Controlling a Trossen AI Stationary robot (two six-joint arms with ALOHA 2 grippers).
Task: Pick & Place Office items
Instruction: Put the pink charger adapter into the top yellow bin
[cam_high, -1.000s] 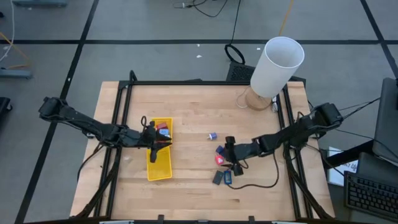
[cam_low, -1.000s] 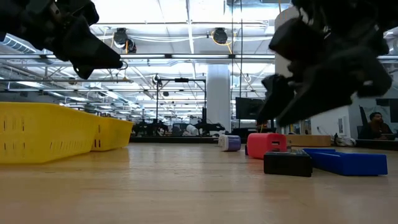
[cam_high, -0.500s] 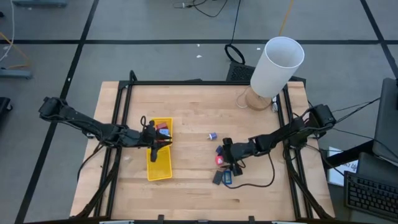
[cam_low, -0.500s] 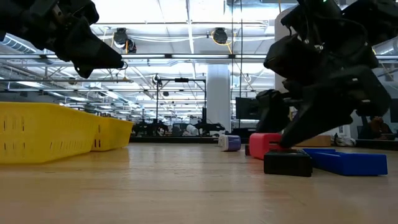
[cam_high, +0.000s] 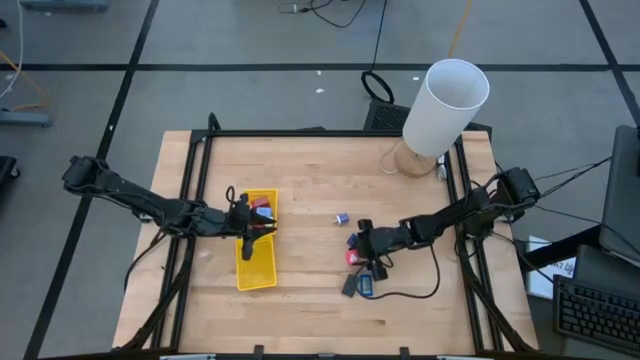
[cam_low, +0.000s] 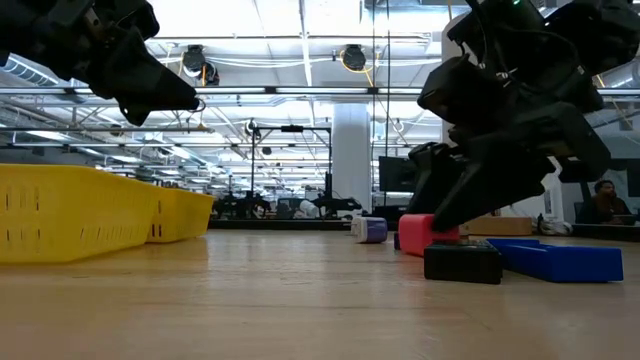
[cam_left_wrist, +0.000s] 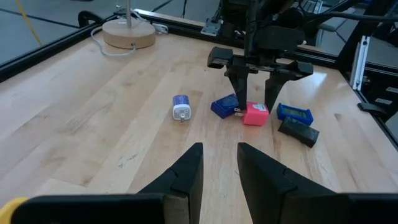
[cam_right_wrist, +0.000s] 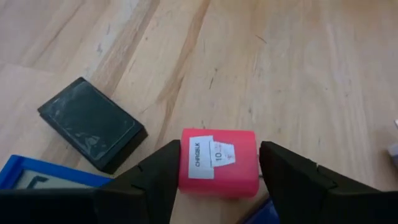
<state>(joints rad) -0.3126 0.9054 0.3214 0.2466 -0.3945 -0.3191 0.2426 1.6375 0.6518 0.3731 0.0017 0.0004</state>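
Note:
My right gripper (cam_right_wrist: 219, 167) is open and low over the table, with one finger on each side of the red chunk (cam_right_wrist: 217, 160), which lies flat on the wood (cam_high: 353, 257). Beside it lie a blue chunk (cam_left_wrist: 222, 106), a dark grey flat rectangle (cam_right_wrist: 92, 124) and a blue flat rectangle (cam_left_wrist: 294, 112). A pale lilac piece (cam_high: 341, 218) lies alone farther left. My left gripper (cam_high: 262, 228) hovers mostly closed over the yellow tray (cam_high: 256, 268), whose far compartment holds red and blue pieces (cam_high: 262, 208). My right gripper comes at the red chunk's two opposite sides (cam_right_wrist: 184, 163) slanting down from the table's right. The fingers (cam_right_wrist: 163, 168) stand very close to it, and I cannot tell whether they touch. The chunk rests flat on the table.
The big white cylinder (cam_high: 445, 105) leans over a round wooden base (cam_high: 412, 160) at the far right corner. A black cable (cam_high: 415, 295) loops on the table near my right arm. Bare wood lies between the tray and the pieces and along the near edge.
My right gripper has moved a little toward the table's left and come down, so that its fingers now stand around the red chunk. The pieces have kept their places.

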